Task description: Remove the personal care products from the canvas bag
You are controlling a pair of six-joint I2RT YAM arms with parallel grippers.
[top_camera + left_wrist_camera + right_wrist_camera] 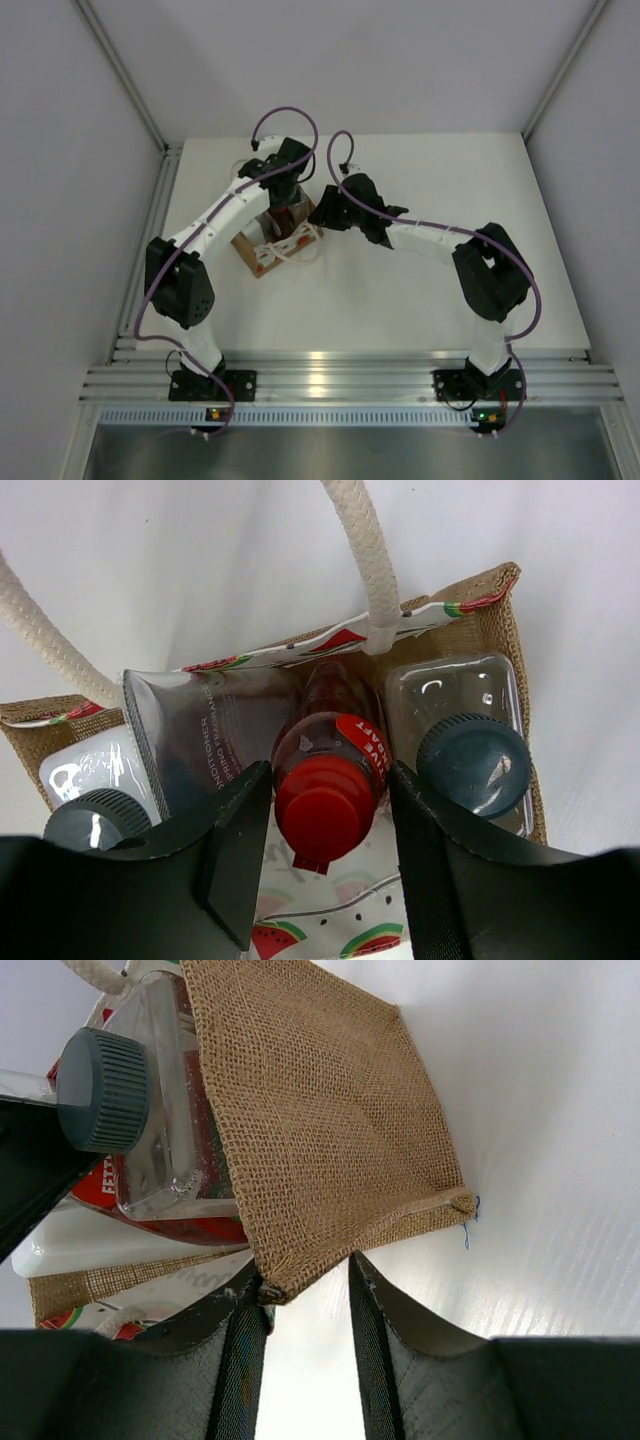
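Observation:
The canvas bag [272, 243] sits at the table's middle left, with tan burlap sides [320, 1130] and white rope handles [365, 550]. Inside it, in the left wrist view, are the red bottle [325, 800] with a red cap, a white flat tube [200, 735], and two clear bottles with dark grey caps, one on the right [472, 765] and one on the left [95, 820]. My left gripper [328, 780] is in the bag mouth, its fingertips against the red bottle's shoulders. My right gripper [308, 1300] is partly open, with the bag's burlap corner between its fingers.
White walls enclose the table on the left, back and right. An aluminium rail [330, 375] runs along the near edge by the arm bases. Both arms [430, 240] meet over the bag, close together. Bare white tabletop [450, 170] lies to the bag's right.

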